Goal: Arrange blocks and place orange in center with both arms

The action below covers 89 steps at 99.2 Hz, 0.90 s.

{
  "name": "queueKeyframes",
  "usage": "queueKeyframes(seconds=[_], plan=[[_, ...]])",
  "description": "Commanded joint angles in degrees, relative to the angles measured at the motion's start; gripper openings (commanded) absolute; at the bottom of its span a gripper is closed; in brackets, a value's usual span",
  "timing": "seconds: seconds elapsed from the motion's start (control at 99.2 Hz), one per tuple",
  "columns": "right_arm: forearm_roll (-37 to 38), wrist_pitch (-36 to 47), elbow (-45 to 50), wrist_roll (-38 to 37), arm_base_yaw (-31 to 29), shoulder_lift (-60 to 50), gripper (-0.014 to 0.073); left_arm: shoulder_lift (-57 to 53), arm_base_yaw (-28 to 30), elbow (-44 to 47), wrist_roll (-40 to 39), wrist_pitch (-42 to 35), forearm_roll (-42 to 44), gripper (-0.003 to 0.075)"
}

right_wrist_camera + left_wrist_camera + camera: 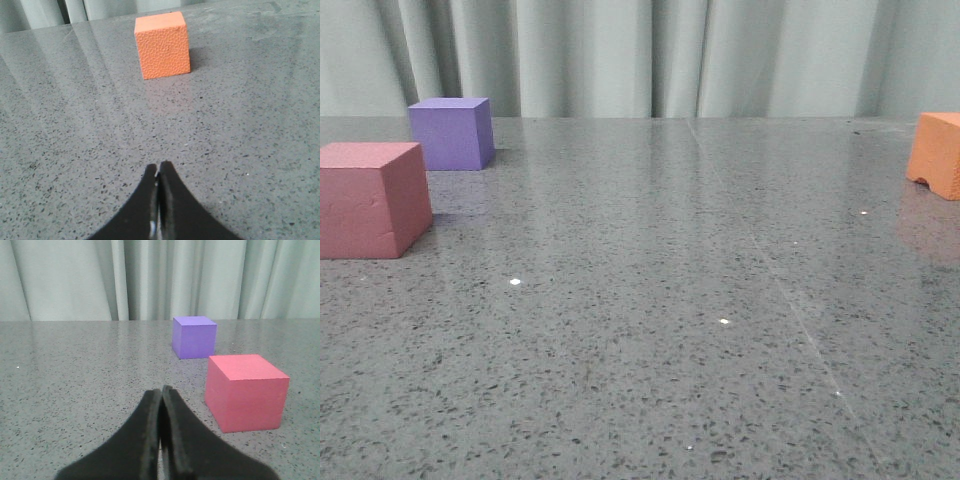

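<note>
Grey speckled stone table (650,330) before pale pleated curtains (650,55); three foam cubes at rest, neither arm visible in the front view.

Orange cube (937,153): at the right edge of the front frame, mid-height, partly cut off by the frame, with an arched notch on its lower edge. In the right wrist view the orange cube (162,45) sits in the upper centre, directly ahead of the right gripper (158,176) and well apart from it, one pebbled face turned nearly square to the camera. The fingers are pressed together on nothing. The right arm appears the farther from its cube; its approach should run straight ahead, and the jaws must part first.

Pink-red cube (370,198): at the left edge of the front frame, mid-height. Purple cube (451,132): beyond it, upper left, near but not touching. In the left wrist view the pink-red cube (246,390) lies right of centre, ahead of and to one side of the left gripper (161,395), with the purple cube (194,336) behind it. These fingers are likewise closed and empty.

The centre of the table between the two groups carries no cube, so the task appears not yet begun.

Not determinable: the orange cube's far side, either arm's height above the table, and the cubes' rear faces.
</note>
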<state>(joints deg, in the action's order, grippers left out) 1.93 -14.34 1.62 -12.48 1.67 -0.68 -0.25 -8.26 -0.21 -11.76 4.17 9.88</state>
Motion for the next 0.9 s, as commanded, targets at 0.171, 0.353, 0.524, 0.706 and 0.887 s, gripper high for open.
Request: queueKeyframes(seconds=[0.171, 0.353, 0.524, 0.706, 0.887], plan=[[0.7, 4.9, -0.8, 0.5, -0.1, -1.2, -0.0061, -1.7, 0.2, 3.0, -0.1, -5.1, -0.4, -0.0019], [0.7, 4.9, -0.8, 0.5, -0.1, -1.2, -0.0061, -1.7, 0.2, 3.0, -0.1, -5.1, -0.4, -0.0019], [0.7, 4.9, -0.8, 0.5, -0.1, -1.2, -0.0061, -1.7, 0.2, 3.0, -0.1, -5.1, -0.4, -0.0019], [0.7, 6.2, -0.8, 0.5, -0.1, -1.2, -0.0061, -1.7, 0.2, 3.0, -0.1, -5.1, -0.4, -0.0019], [2.2, 17.5, -1.2, 0.5, -0.1, -1.2, -0.0061, -1.7, 0.2, 3.0, -0.1, -5.1, -0.4, -0.0019]])
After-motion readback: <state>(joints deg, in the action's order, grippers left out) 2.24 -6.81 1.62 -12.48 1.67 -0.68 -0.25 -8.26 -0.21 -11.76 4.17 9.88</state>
